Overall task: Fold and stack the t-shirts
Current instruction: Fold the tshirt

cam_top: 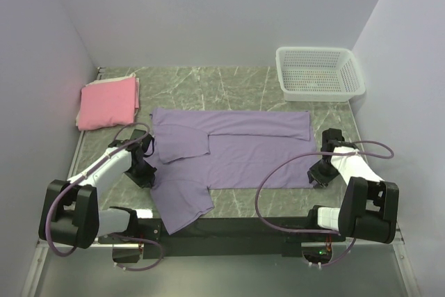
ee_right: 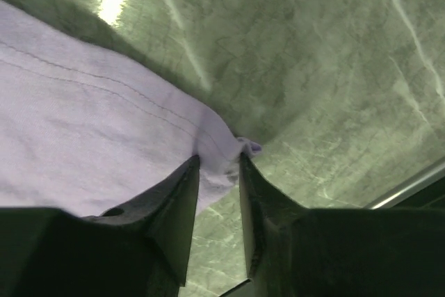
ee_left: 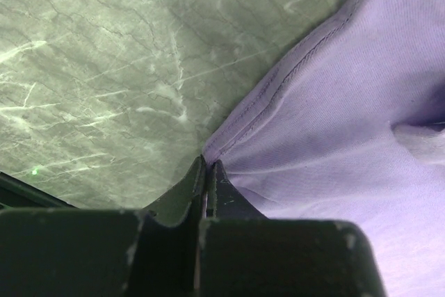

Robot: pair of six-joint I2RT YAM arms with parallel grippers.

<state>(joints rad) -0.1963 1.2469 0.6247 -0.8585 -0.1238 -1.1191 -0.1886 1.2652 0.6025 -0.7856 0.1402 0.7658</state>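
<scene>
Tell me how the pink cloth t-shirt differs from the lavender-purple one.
The pink cloth t-shirt is folded into a small rectangle; the lavender-purple cloth t-shirt lies spread out, only partly folded. The pink one sits untouched in the far left corner; the lavender one lies mid-table, its edge pinched by the left gripper. Both are plain and rest on the green marble table.

T-shirts: at least three. One purple t-shirt (cam_top: pixel 243 151), one pink t-shirt (cam_top: pixel 108 102), one whitish t-shirt under the pink one.
Baskets: one, a white mesh basket (cam_top: pixel 320 92).
Arms: two, the left arm (cam_top: pixel 104 168) and the right arm (cam_top: pixel 354 165).
End effectors: two, the left end effector (cam_top: pixel 144 172) and the right end effector (cam_top: pixel 318 175), two fingers on each, four fingers in all.
Cables: two purple loops, one per arm.
Worktop (cam_top: pixel 208 88): one, green and marbled.
</scene>
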